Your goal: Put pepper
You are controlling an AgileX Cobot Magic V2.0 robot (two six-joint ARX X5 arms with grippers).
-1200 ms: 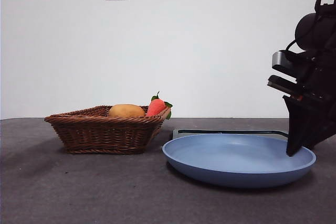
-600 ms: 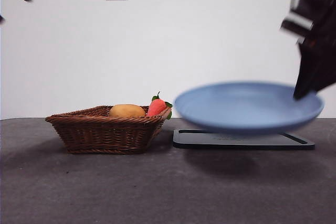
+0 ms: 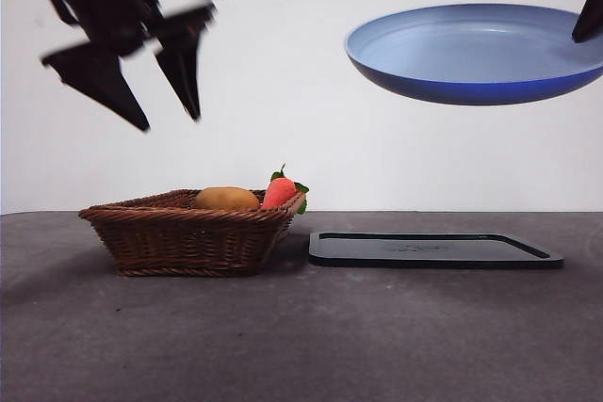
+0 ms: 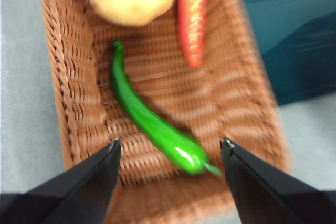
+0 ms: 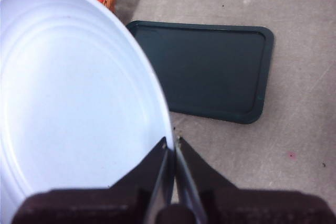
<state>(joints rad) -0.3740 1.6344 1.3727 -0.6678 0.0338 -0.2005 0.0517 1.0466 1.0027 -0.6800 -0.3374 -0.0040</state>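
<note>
left pincer point(image 4: 170, 148) spread wide above basket point(image 4: 73, 108), pepper point(image 4: 152, 121) lying lengthwise inside; right pincer point(image 5: 171, 145) clamps raised blue plate point(image 5: 68, 93).

Dark grey table point(image 3: 301, 345), matte, slightly speckled surface, white wall behind. Two things sit directly on it: a brown wicker basket point(image 3: 188, 237) toward the left of the front view, and a flat black tray point(image 3: 433, 249) with a low raised rim just beside the basket's right side. Tray's inner surface is bare. Basket and tray look close, contact cannot be told.
</note>
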